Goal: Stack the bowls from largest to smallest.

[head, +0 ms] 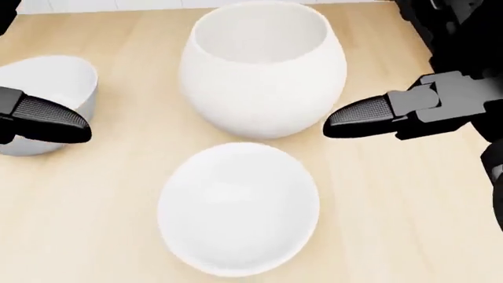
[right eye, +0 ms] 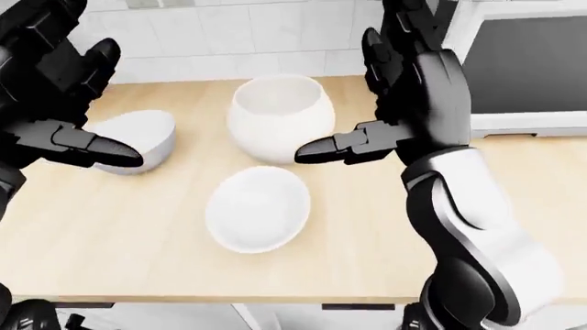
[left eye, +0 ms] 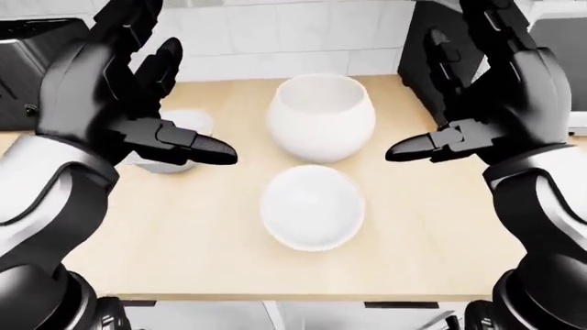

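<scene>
Three white bowls stand on the wooden counter. The large round bowl is upright at the centre top. The medium shallow bowl sits just below it, a little apart. The small bowl is at the left, upright, partly hidden by my left thumb in the left-eye view. My left hand is open and raised above the small bowl, holding nothing. My right hand is open and raised to the right of the large bowl, its thumb pointing toward the bowl, holding nothing.
A white tiled wall runs along the top of the counter. A black appliance stands at the top left and a dark oven-like unit at the right. The counter's near edge is at the bottom.
</scene>
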Controlling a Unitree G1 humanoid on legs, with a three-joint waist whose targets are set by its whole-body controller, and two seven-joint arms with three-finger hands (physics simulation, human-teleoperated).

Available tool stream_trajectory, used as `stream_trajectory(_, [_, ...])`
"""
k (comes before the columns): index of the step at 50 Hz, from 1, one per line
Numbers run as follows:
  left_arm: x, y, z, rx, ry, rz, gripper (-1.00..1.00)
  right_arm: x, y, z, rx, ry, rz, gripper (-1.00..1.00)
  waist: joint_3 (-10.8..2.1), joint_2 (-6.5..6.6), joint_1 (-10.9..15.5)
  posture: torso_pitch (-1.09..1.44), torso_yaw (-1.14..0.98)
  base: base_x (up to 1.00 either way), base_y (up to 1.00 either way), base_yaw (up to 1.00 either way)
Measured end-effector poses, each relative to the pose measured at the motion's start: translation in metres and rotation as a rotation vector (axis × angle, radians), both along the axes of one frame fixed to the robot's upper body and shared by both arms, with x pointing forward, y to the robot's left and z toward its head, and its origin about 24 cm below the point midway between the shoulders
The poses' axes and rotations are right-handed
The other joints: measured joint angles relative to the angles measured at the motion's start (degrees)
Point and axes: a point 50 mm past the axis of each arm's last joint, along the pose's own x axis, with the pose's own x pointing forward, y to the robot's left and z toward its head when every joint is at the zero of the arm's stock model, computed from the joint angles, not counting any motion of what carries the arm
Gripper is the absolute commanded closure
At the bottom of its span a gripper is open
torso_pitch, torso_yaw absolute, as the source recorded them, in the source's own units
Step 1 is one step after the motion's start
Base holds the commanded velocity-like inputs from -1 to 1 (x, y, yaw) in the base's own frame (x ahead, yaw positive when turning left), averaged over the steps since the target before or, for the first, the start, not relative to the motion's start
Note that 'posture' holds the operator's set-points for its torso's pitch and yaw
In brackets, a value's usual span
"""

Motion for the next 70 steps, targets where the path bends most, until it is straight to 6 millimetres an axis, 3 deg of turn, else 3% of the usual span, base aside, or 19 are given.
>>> stream_trajectory(1, [0.001, 0.000, -0.001, 0.002, 0.005, 0.004, -1.00, 0.000, 0.001, 0.000, 0.002, 0.002, 0.006, -1.00, -0.34, 1.06, 0.33, 0.00, 0.00, 0.00, 0.16, 0.00])
stream_trajectory(4, [0.004, 0.003, -0.010, 0.002, 0.051, 0.022, -1.00, 0.001, 0.007, -0.006, -0.018, 0.034, 0.039, -1.00, 0.07, -0.21, 1.09, 0.00, 0.00, 0.00, 0.17, 0.00])
stream_trajectory(6, [0.005, 0.002, -0.010, 0.005, 0.057, 0.023, -1.00, 0.002, 0.008, -0.007, -0.025, 0.040, 0.046, -1.00, -0.10, -1.81, 1.12, 0.00, 0.00, 0.00, 0.09, 0.00])
stream_trajectory(10, [-0.001, -0.005, -0.003, 0.022, 0.003, 0.003, -1.00, -0.002, 0.000, 0.001, -0.003, -0.001, 0.020, -1.00, 1.37, -4.37, 1.34, 0.00, 0.00, 0.00, 0.00, 0.00])
stream_trajectory(13, [-0.003, -0.011, 0.000, 0.071, -0.030, -0.005, -1.00, -0.002, -0.002, 0.001, -0.005, -0.010, 0.011, -1.00, 1.01, -6.97, 2.02, 0.00, 0.00, 0.00, 0.00, 0.00])
stream_trajectory(18, [-0.005, -0.040, 0.003, 0.149, -0.109, -0.138, -1.00, 0.001, -0.010, -0.004, 0.007, 0.023, -0.013, -1.00, 1.44, -5.39, 1.76, 0.00, 0.00, 0.00, 0.00, 0.00])
stream_trajectory(21, [-0.012, -0.046, 0.016, 0.214, -0.220, -0.157, -1.00, 0.002, -0.012, -0.004, 0.009, 0.032, -0.018, -1.00, 1.12, -4.78, 1.41, 0.00, 0.00, 0.00, 0.00, 0.00])
stream_trajectory(24, [-0.015, -0.054, 0.015, 0.309, -0.294, -0.189, -1.00, 0.001, -0.017, 0.001, 0.017, 0.015, -0.036, -1.00, 0.72, -4.46, 1.49, 0.00, 0.00, 0.00, 0.00, 0.00])
stream_trajectory(31, [-0.024, -0.080, -0.010, 0.585, -0.390, -0.417, -1.00, 0.002, -0.014, 0.001, 0.016, 0.016, -0.027, -1.00, 0.68, -5.34, 1.71, 0.00, 0.00, 0.00, 0.00, 0.00])
stream_trajectory(42, [-0.032, -0.091, -0.018, 0.824, -0.524, -0.444, -1.00, 0.001, -0.017, 0.003, 0.022, 0.007, -0.036, -1.00, 0.17, -6.76, 2.27, 0.00, 0.00, 0.00, 0.00, 0.00])
stream_trajectory(49, [-0.039, -0.103, -0.025, 0.919, -0.568, -0.486, -0.99, 0.001, -0.021, 0.004, 0.030, 0.005, -0.046, -1.00, 0.08, -6.98, 2.48, 0.00, 0.00, 0.00, 0.00, 0.00])
stream_trajectory(57, [-0.043, -0.110, -0.035, 0.955, -0.571, -0.523, -0.64, -0.001, -0.026, 0.008, 0.040, -0.006, -0.062, -1.00, 0.20, -7.20, 2.68, 0.00, 0.00, 0.00, 0.00, 0.00])
stream_trajectory(63, [-0.036, -0.114, -0.047, 0.971, -0.537, -0.544, -0.46, -0.002, -0.027, 0.009, 0.043, -0.008, -0.061, -1.00, 0.21, -7.42, 2.83, 0.00, 0.00, 0.00, 0.00, 0.00])
stream_trajectory(70, [-0.037, -0.120, -0.058, 0.984, -0.532, -0.568, -0.40, -0.002, -0.028, 0.009, 0.046, -0.006, -0.061, -1.00, 0.19, -7.62, 2.91, 0.00, 0.00, 0.00, 0.00, 0.00])
